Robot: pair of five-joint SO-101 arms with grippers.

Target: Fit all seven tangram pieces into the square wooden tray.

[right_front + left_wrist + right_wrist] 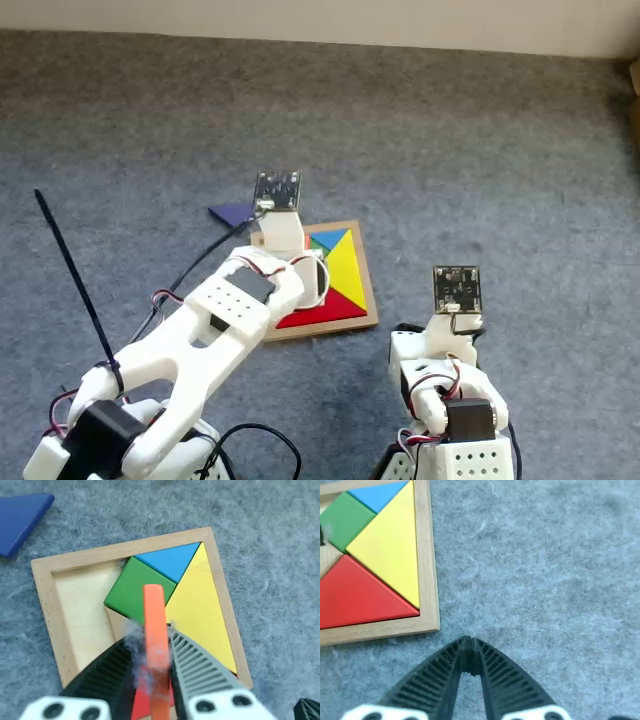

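Step in hand: seating the orange piece (154, 605). The left gripper (150, 640) is clamped on it, edge-up. The tray (44, 610) lies directly below, its unfilled part beside the tips. The next move probably calls for lowering and laying flat. The right gripper (466, 647) is empty with jaws together; the tray sits ahead of it, apart.

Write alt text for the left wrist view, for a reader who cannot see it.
The left arm's jaws are shut on an orange piece, held on edge over the wooden tray. The tray holds a green square, a blue triangle and a yellow triangle, with bare wood beside them. A dark blue piece lies outside on the grey carpet.
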